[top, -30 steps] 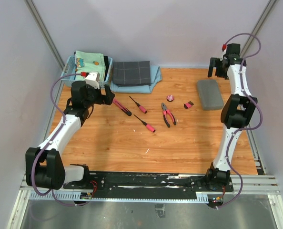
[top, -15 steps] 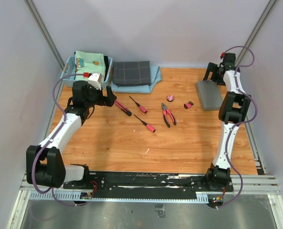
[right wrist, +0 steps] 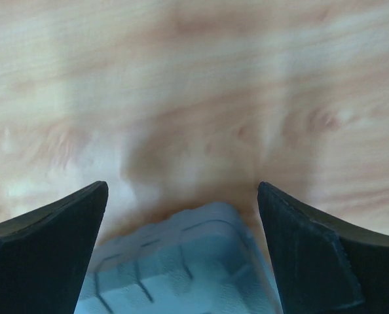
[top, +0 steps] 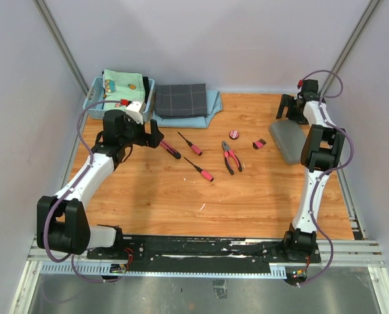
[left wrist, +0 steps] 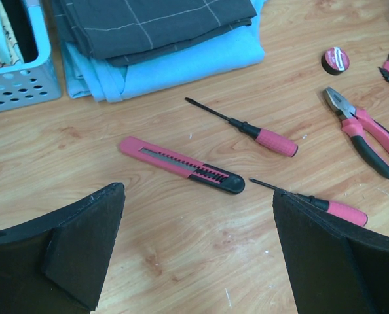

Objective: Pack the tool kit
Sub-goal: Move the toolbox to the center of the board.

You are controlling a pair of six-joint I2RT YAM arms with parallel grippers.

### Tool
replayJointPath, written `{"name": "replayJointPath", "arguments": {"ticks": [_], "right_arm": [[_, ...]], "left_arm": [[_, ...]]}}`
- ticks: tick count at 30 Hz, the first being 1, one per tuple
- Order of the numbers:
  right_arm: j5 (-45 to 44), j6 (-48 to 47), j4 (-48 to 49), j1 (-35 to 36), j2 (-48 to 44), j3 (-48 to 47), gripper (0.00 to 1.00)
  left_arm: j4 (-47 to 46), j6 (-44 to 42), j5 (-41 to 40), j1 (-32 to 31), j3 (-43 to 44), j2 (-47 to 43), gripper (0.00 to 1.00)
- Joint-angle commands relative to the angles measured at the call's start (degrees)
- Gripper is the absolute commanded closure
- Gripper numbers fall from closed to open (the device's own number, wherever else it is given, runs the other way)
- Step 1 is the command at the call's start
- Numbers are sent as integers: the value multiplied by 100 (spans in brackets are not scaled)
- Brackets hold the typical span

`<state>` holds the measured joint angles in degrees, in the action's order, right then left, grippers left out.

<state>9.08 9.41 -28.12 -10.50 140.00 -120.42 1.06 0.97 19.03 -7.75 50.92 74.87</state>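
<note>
The grey tool kit case (top: 286,140) lies flat and skewed at the table's right, partly behind my right forearm. My right gripper (top: 285,112) is down and open at its far end; the right wrist view shows the case's (right wrist: 181,261) corner between the wide-apart fingers (right wrist: 50,229), being pushed. Pink-and-black tools lie mid-table: a knife (top: 168,148), two screwdrivers (top: 190,143) (top: 200,168), pliers (top: 231,157), a round tape (top: 234,135) and a small bit holder (top: 259,142). My left gripper (top: 154,134) is open just left of the knife (left wrist: 181,165), holding nothing.
A light blue basket (top: 96,98) with folded fabric stands at the back left. Beside it a dark checked cloth (top: 180,99) lies on a light blue cloth (top: 211,108). Walls close in the table on the left, back and right.
My right gripper has come down and left to the case's far end, and the case has turned askew and slid nearer. My left gripper has edged right toward the knife.
</note>
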Motion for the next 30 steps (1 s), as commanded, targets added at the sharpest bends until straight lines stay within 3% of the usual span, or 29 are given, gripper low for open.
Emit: {"name": "replayJointPath", "arguments": {"ticks": [1,7,14,30], "right_arm": [[-171,-114,-308,155,-570,1067,2],[-211,-105,-127,259,-1388,2455,2],[-132,-155,-151,612,-2362,3447,2],[314,-83,-750,1599,-3517,4061,2]], "left_arm": [[283,-270,74,-214,328,7,1],[799,-355,250,-590,765,234,1],[1423,-303,472,-1081,1467,749,1],[1357,101,823,-1275,1527,907,1]]}}
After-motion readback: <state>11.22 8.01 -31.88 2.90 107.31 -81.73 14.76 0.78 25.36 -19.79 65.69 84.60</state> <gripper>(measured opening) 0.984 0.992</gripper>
